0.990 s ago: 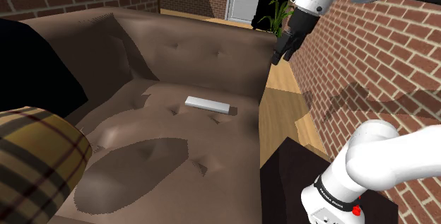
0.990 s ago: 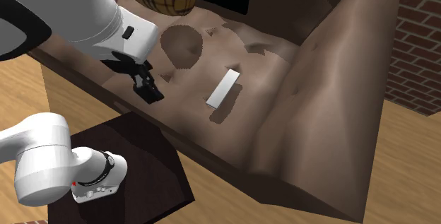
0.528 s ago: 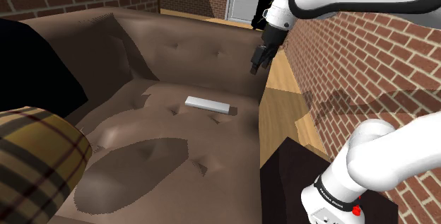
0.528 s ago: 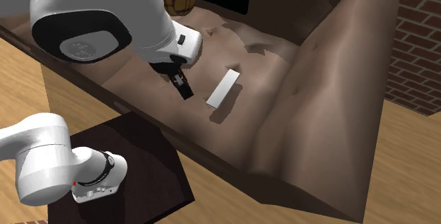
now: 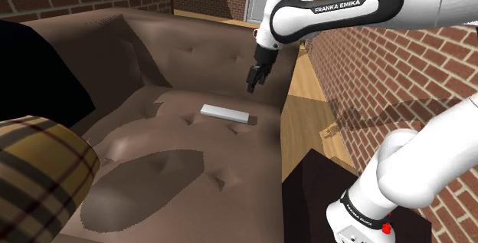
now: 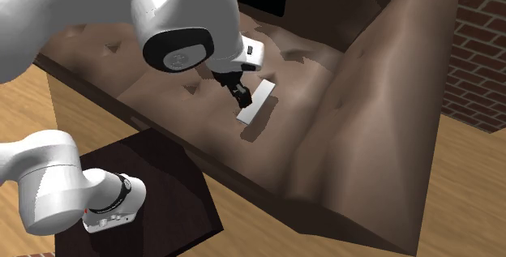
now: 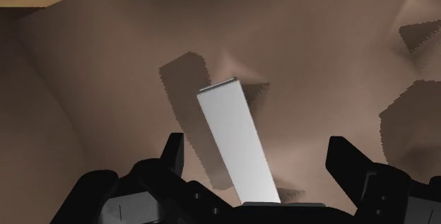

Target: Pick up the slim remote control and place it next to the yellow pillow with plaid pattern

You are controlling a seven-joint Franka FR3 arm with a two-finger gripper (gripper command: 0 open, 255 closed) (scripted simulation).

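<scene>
My gripper point(image 5: 253, 80) hangs over the remote point(image 5: 226, 113), jaws wide and empty to straddle its narrow width; the pillow point(image 5: 38, 174) lies well apart from the remote.

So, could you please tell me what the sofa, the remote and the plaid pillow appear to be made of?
Sofa: brown, matte, tufted with soft dimples; likely leather or a look-alike.
Remote: plain pale grey slab, smooth, no buttons drawn; its material cannot be told.
Pillow: yellow plaid with dark stripes, probably woven fabric.
</scene>
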